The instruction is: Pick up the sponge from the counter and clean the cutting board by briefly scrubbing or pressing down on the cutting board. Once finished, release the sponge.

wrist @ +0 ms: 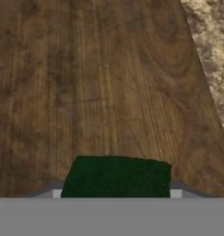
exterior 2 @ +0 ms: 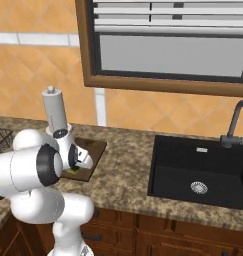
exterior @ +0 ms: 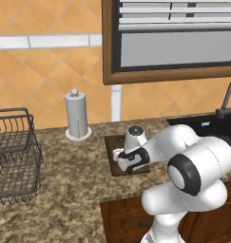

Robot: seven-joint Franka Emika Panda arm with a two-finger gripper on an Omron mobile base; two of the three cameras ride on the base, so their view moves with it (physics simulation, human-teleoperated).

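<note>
The fingers [wrist: 116, 193] are clamping the dark green sponge [wrist: 117, 177], which is lying flat on the wooden cutting board [wrist: 95, 87] with its long side crosswise between them, the board's long axis running away from the bench's [exterior: 64, 166] front edge toward the wall.

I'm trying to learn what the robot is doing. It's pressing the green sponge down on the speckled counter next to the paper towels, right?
Not quite. The gripper holds the green sponge over the dark wooden cutting board, not the speckled counter. The hand view shows wood grain all around the sponge. The paper towel roll does stand nearby.
</note>
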